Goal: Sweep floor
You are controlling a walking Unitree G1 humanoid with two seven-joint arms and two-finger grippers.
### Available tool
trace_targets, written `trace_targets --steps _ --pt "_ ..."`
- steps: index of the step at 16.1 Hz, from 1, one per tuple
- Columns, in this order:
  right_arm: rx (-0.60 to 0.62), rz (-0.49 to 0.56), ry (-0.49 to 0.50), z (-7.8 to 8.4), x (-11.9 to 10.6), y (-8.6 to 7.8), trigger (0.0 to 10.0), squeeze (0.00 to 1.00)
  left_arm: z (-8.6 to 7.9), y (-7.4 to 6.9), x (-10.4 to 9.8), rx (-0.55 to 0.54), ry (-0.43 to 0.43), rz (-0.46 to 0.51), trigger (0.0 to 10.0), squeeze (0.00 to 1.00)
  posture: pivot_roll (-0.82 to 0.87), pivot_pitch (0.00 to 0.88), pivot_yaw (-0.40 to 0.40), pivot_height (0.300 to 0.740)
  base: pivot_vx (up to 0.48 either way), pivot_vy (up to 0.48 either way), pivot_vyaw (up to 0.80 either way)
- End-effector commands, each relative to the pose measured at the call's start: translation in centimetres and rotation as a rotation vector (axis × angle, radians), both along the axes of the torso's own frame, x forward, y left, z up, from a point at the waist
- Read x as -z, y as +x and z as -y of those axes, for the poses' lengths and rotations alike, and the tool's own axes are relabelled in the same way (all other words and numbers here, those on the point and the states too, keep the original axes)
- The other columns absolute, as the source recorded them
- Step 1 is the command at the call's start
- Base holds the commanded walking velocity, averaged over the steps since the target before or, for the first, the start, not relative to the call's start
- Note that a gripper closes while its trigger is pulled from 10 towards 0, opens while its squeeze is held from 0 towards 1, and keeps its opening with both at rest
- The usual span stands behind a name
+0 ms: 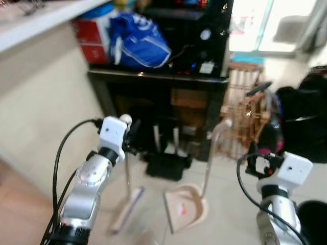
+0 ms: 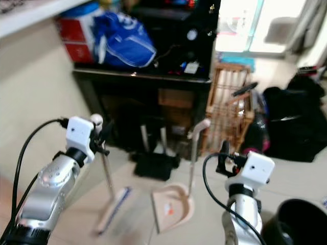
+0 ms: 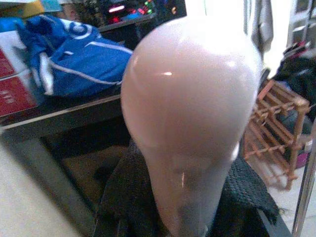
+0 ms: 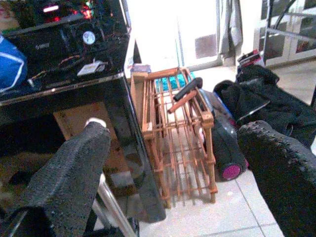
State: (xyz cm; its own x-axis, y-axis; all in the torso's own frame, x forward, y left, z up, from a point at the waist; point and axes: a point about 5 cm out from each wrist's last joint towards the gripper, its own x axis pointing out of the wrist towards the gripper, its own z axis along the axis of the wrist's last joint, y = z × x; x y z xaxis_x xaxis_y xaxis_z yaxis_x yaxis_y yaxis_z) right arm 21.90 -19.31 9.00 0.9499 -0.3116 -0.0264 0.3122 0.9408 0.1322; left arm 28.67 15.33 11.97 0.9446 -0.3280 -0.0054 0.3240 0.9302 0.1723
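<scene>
Left claw [image 1: 127,133]: closed tight on broom [image 1: 126,201] handle top, at 9 o'clock.
Right claw [image 4: 177,177]: wide open, holds nothing, at 4 o'clock.
Dustpan [image 1: 186,204]: on floor [image 1: 225,173], middle, w/ handle up.

Daylight floods in from the window [image 1: 265,23], blown out to white. Both head views are soft with motion blur. The broom handle [image 3: 190,113] sits out of focus, carrying glare spots. Shelf recesses lie in shadow.
</scene>
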Motion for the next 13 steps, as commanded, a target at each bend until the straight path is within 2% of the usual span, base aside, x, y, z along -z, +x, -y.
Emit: trace_targets --steps 1,4,9,13 --pt "-0.019 -0.002 0.016 -0.6 0.1 0.0 10.0 0.00 -1.0 0.0 -0.5 -0.025 0.033 0.027 10.0 0.00 -0.07 0.011 0.059 0.740 0.315 0.000 -0.80" --pt "-0.037 -0.013 -0.007 -0.6 0.2 0.0 10.0 0.00 -0.8 -0.3 0.6 -0.019 -0.004 -0.038 10.0 0.00 -0.07 0.011 0.048 0.740 0.099 0.000 -0.14" --pt "-0.092 -0.061 -0.004 -1.1 1.2 0.5 10.0 0.00 -0.2 -0.7 0.7 -0.032 -0.004 -0.020 10.0 0.00 -0.06 0.020 0.020 0.740 0.000 0.000 0.00" --pt "-0.184 -0.094 0.018 -2.0 2.4 0.8 10.0 0.00 -0.8 -1.3 0.7 -0.037 0.010 -0.023 10.0 0.00 -0.04 0.025 0.012 0.740 0.000 0.323 0.00"
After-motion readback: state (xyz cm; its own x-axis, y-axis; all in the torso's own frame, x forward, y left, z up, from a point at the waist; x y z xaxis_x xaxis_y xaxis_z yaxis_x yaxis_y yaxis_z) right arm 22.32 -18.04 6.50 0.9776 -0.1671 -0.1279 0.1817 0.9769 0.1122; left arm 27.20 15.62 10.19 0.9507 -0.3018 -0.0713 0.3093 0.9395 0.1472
